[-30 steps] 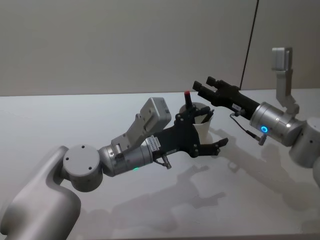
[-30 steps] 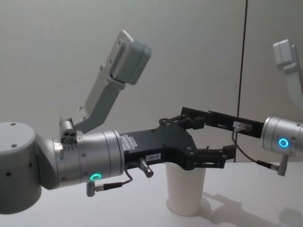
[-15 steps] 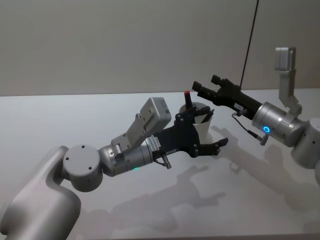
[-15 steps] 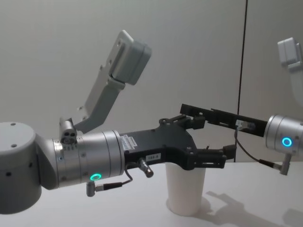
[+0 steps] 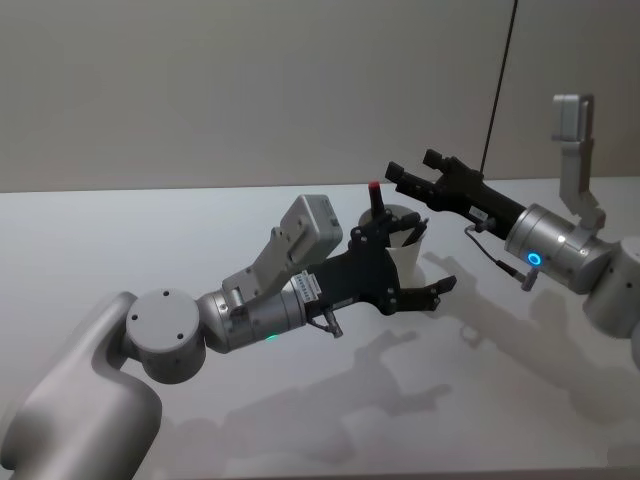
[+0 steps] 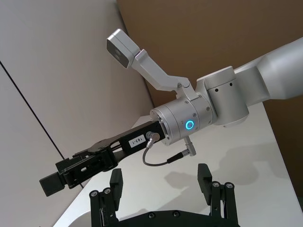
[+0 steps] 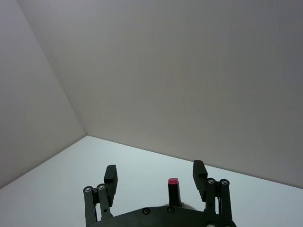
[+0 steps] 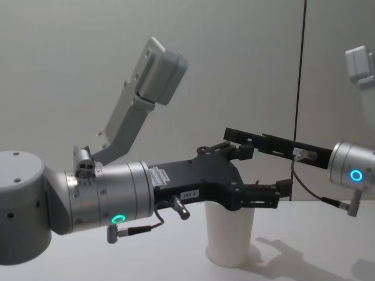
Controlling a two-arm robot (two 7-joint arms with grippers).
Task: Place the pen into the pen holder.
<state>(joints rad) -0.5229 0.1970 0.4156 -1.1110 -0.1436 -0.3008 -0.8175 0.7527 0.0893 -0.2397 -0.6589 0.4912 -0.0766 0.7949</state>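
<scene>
The pen holder is a white paper cup standing on the table. The pen, dark with a red cap, stands upright in it. My right gripper hovers open just above and to the right of the cup, and the pen's cap shows low between its fingers. My left gripper is open at the cup's near side with its fingers spread wide at rim height and holds nothing. I cannot tell whether it touches the cup.
The white table runs wide to the left and in front of the cup. A plain wall stands behind, with a dark cable hanging down it at the right. My left forearm crosses the table's middle.
My right gripper has drawn back a little to the right from the pen. The left arm, the cup and the pen have stayed put.
</scene>
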